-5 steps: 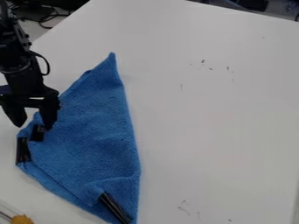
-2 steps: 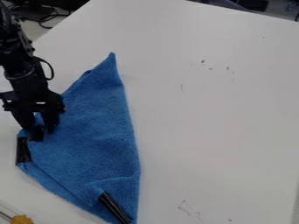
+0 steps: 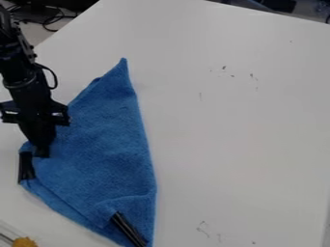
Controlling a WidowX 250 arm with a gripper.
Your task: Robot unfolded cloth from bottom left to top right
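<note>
Black two-finger claw (image 3: 41, 144) hangs at the left, its fingers brought together, apparently pinching the small black tab (image 3: 42, 152) near the blue cloth's (image 3: 103, 140) lower-left edge. Folded, the cloth lies on the left part of the white table (image 3: 226, 120), one point toward the top. A black strip (image 3: 26, 166) sits on its left edge, another black strip (image 3: 127, 229) near its bottom end.

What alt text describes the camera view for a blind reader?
A black two-finger robot gripper is closed on a small black tab near the left corner of a folded blue cloth, lying on a white table.
</note>
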